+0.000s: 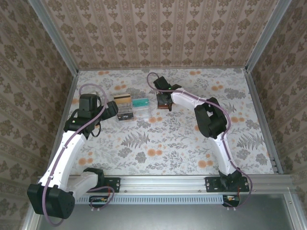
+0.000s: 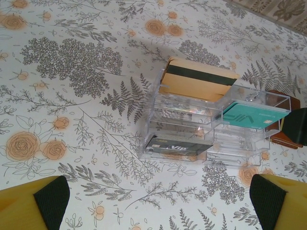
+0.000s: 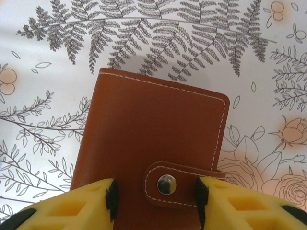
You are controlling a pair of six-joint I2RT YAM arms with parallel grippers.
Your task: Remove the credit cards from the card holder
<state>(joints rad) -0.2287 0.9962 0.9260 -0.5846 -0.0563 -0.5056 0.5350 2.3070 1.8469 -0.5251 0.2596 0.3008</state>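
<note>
The card holder [image 3: 148, 139], a brown leather wallet with white stitching, lies closed on the floral table, its strap snapped shut by a metal stud [image 3: 166, 184]. My right gripper [image 3: 156, 199] stands over its face. The jaws are partly drawn in, one pad on each side of the stud, pinching nothing. In the top view the right gripper [image 1: 164, 99] covers most of the card holder [image 1: 166, 106]. My left gripper [image 2: 156, 201] is wide open above bare table, just short of a clear tray [image 2: 158, 115] holding a gold card [image 2: 199, 79], a teal card [image 2: 254, 116] and a dark card [image 2: 177, 148].
The clear tray [image 1: 132, 109] sits between the two grippers at the back of the table. Patterned walls and metal rails close in the back and sides. The table's front half is open floral surface [image 1: 163, 148].
</note>
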